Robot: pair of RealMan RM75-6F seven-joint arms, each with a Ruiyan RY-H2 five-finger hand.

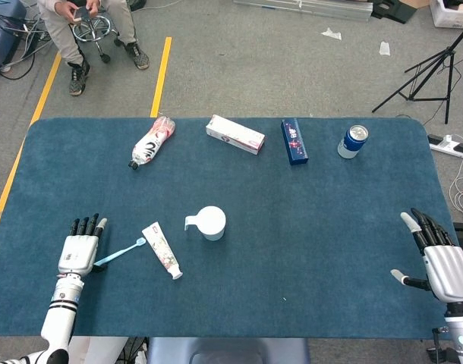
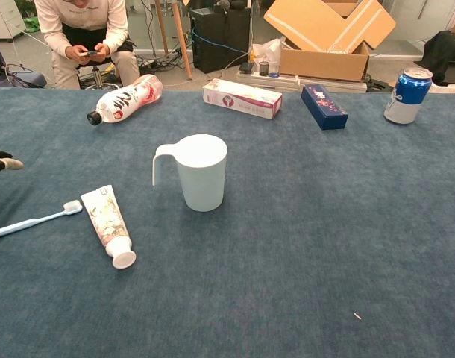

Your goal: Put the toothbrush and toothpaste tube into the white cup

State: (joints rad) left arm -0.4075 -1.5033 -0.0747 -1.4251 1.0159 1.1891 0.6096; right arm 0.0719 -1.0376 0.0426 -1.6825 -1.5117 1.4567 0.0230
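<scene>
The white cup (image 1: 209,223) (image 2: 201,173) stands upright mid-table, handle to the left. Left of it lies the toothpaste tube (image 1: 162,251) (image 2: 108,224), cap toward the front edge. The light blue toothbrush (image 1: 119,254) (image 2: 33,221) lies flat, its head almost touching the tube and its handle end reaching the thumb side of my left hand (image 1: 78,250). That hand lies flat with fingers stretched forward; only a fingertip (image 2: 0,160) shows in the chest view. Whether the thumb touches the handle is hidden. My right hand (image 1: 444,262) hovers at the table's right edge, fingers spread, holding nothing.
Along the far side lie a plastic bottle (image 1: 150,142), a white box (image 1: 235,134), a dark blue box (image 1: 294,141) and an upright blue can (image 1: 353,141). A seated person (image 2: 82,33) is beyond the far left corner.
</scene>
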